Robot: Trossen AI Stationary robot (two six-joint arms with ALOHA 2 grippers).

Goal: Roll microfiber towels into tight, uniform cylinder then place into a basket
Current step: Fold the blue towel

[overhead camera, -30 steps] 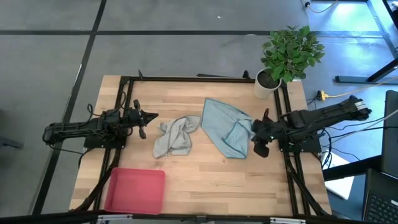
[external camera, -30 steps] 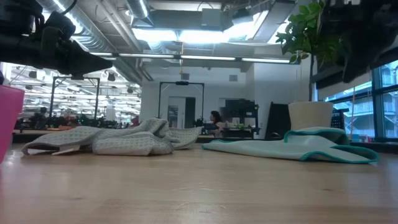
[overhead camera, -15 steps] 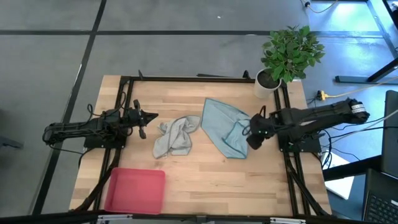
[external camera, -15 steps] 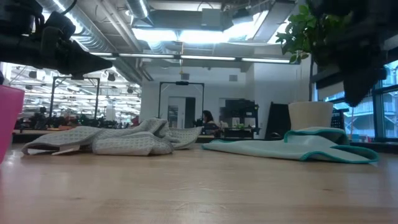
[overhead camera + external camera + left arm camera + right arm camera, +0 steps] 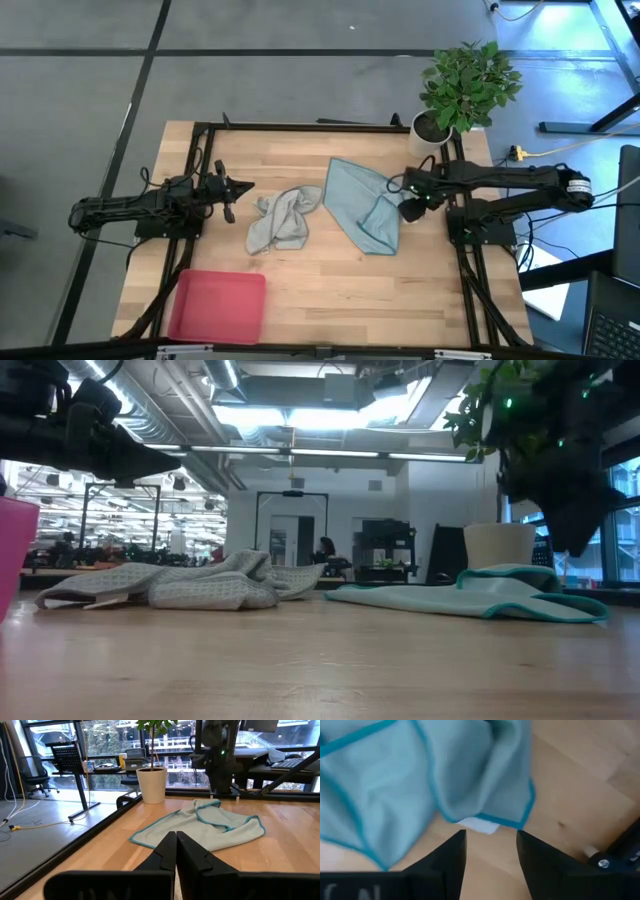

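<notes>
We count two towels mid-worktop: grey towel (image 5: pixel 280 218) crumpled, teal towel (image 5: pixel 362 205) loosely spread toward right edge, apart. One red basket (image 5: pixel 217 305) near front-left corner. Right pincer (image 5: pixel 408 209) fingers apart above teal towel's right edge. Left pincer (image 5: pixel 232 193) fingers together near left edge, bare wood around.
</notes>
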